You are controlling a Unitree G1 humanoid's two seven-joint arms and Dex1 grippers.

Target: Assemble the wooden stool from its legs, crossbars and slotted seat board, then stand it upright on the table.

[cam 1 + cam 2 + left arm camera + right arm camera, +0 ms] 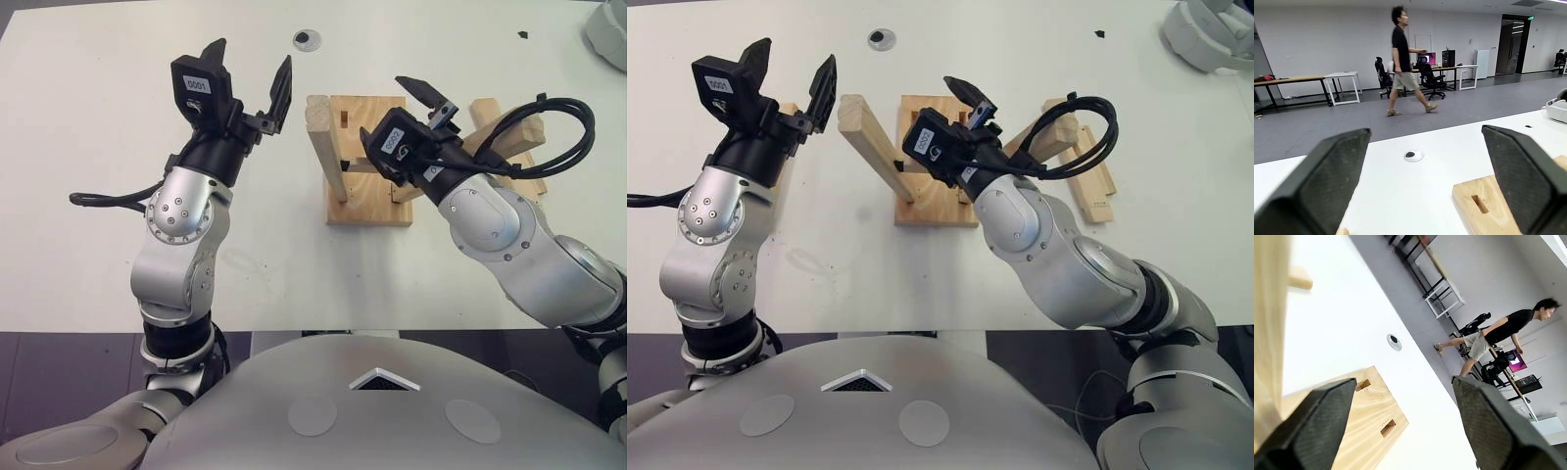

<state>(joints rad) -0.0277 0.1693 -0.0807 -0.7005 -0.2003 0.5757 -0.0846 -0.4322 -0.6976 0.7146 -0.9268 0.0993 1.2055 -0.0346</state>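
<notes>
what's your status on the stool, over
Left claw open, empty, raised. Right claw open over seat board. Two legs upright on board; loose pieces beside it.

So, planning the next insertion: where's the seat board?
The pale wooden slotted seat board lies flat mid-table under the right pincer, a square wooden leg rising from each side, loose wooden pieces to its right.

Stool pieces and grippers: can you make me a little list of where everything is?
seat board: flat on the table, slots facing up
legs: sticking up at the board's left and right sides
spare pieces: lying to the right of the board
left gripper: open, empty, left of the legs
right gripper: open, empty, over the board
</notes>
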